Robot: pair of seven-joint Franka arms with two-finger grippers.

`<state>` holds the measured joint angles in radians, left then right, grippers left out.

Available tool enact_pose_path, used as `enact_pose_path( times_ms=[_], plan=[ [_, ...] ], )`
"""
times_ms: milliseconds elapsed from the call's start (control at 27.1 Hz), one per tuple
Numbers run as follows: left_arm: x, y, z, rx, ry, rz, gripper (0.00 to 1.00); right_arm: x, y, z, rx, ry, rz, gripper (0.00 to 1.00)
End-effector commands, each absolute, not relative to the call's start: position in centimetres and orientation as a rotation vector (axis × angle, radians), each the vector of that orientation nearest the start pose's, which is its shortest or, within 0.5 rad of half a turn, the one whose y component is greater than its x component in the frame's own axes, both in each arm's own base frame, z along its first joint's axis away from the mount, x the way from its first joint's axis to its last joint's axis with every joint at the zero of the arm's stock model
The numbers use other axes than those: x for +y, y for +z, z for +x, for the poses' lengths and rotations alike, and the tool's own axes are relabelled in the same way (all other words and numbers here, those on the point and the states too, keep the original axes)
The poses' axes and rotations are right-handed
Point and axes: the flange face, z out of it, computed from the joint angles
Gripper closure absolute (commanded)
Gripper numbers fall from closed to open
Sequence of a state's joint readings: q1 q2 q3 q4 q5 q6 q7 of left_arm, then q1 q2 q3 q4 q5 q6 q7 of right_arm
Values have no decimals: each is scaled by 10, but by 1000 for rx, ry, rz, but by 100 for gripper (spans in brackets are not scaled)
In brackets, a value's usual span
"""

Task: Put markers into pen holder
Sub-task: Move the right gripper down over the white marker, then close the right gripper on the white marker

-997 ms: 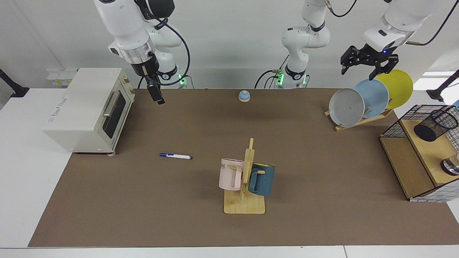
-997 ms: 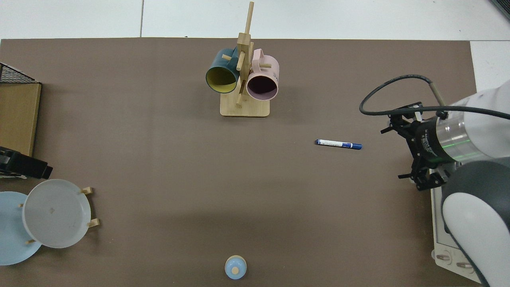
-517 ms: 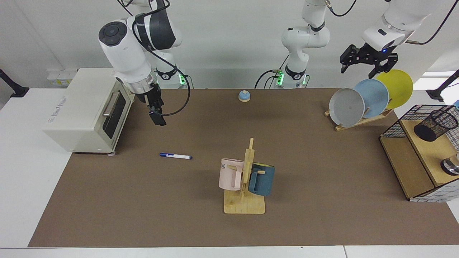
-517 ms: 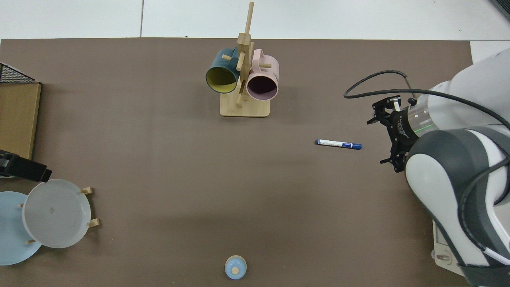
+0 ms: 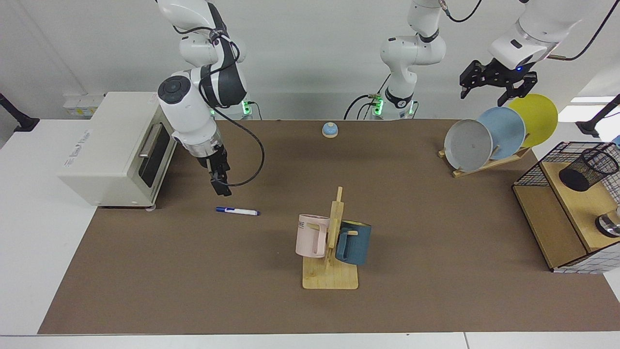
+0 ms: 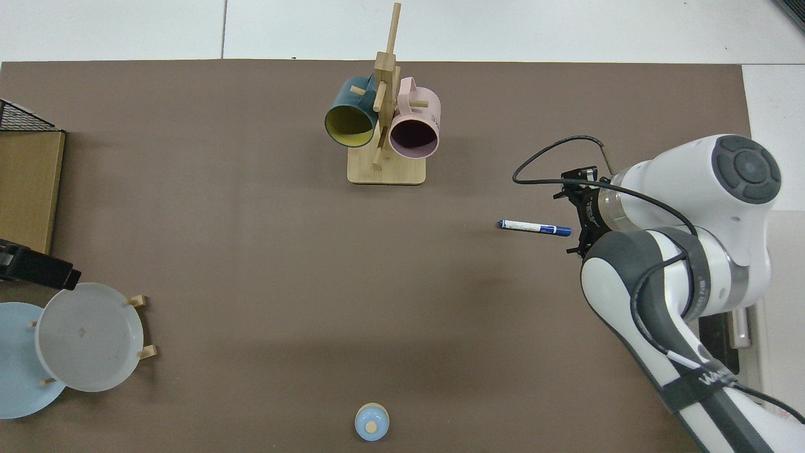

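Observation:
The marker [image 5: 237,211] lies flat on the brown mat, white barrel with a dark blue cap, near the toaster oven; the top view shows the marker [image 6: 534,227] too. My right gripper [image 5: 221,188] points down, just behind the marker's capped end and well above the mat. From above, the right arm's wrist [image 6: 597,211] covers the hand beside the marker's blue tip. The pen holder [image 5: 588,169], a black mesh cup, leans tilted on the wooden shelf inside the wire basket. My left gripper [image 5: 483,99] waits open high above the plate rack, holding nothing.
A white toaster oven [image 5: 118,145] stands close beside the right arm. A wooden mug tree [image 5: 332,252] with a pink and a blue mug stands mid-table. Three plates lean in a rack [image 5: 499,133]. A small blue bell [image 5: 330,130] sits at the back. A shiny metal object [image 5: 609,225] sits on the basket shelf.
The right arm has swung down and forward, bringing its gripper from high beside the oven to just behind the marker. The left gripper has stayed at the same height. The marker has not moved.

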<state>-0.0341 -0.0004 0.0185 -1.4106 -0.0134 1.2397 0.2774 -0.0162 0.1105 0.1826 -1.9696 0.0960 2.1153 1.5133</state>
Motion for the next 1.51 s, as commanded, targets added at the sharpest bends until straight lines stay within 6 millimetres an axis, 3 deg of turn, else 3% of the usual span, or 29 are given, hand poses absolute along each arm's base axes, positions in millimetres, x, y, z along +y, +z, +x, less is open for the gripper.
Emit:
enact_pose_path(
  times_ms=[0,222,702,997,1330,1478],
  plan=[
    [-7,671,506,450,290,-3147,0,100,395,585,1985,61,-2284,0],
    [-6,671,504,448,290,-3147,0,100,362,596,2001,59,-2252,0],
    [-7,668,499,448,305,-3147,0,102,311,610,2002,44,-2211,1],
    [-7,667,496,450,312,-3147,0,100,302,609,2004,40,-2207,3],
    [-7,666,495,450,315,-3147,0,96,296,608,2011,45,-2209,14],
    [-7,666,495,450,315,-3147,0,94,293,606,2011,41,-2223,14]
  ],
)
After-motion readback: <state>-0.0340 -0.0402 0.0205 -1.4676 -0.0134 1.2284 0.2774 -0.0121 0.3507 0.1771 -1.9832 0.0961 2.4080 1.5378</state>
